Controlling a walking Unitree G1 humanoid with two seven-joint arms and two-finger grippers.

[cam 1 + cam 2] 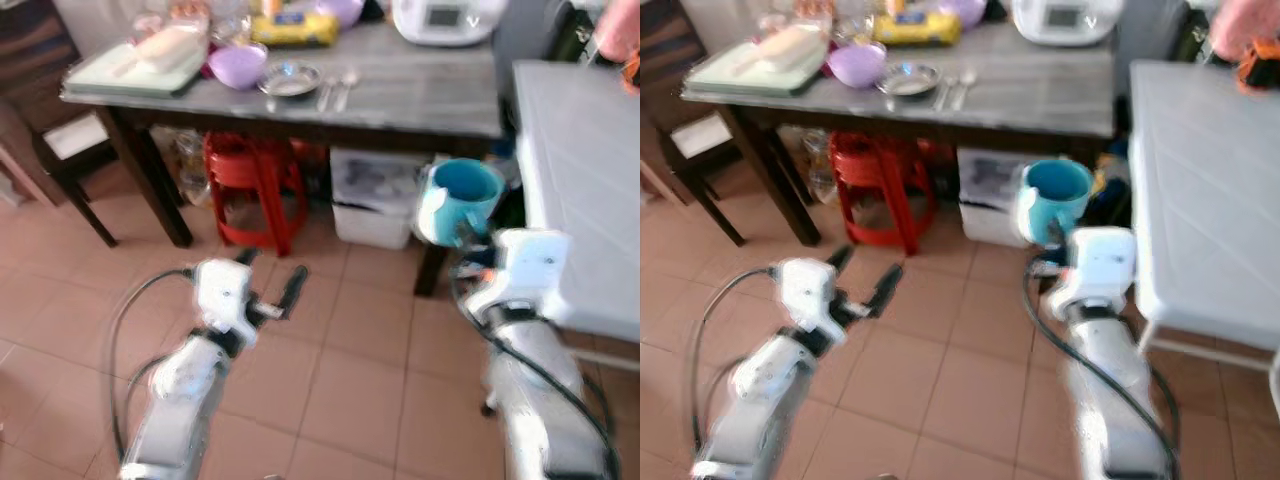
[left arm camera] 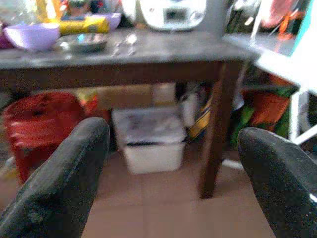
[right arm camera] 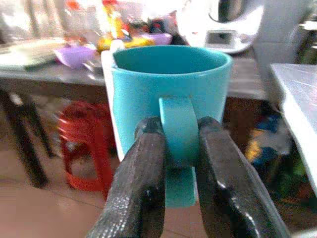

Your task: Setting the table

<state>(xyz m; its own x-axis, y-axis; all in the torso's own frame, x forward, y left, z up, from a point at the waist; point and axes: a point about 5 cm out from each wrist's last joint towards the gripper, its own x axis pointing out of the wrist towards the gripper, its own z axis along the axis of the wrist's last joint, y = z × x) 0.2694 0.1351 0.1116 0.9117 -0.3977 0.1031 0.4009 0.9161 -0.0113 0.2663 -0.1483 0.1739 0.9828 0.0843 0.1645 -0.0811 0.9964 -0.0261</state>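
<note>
Jaws clamp teal mug (image 3: 171, 99) handle; right gripper (image 3: 179, 163) glossy black.

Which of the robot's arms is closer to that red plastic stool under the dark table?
Left. Its open end effector hovers just in front of the red stool; the right end effector, pinching the teal mug by its handle, is farther off.

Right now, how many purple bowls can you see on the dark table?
2. One purple plastic bowl sits near the table's front edge, beside the small metal dish. A second purple bowl sits at the back, behind the yellow packet. Clutter there may hide others.
</note>
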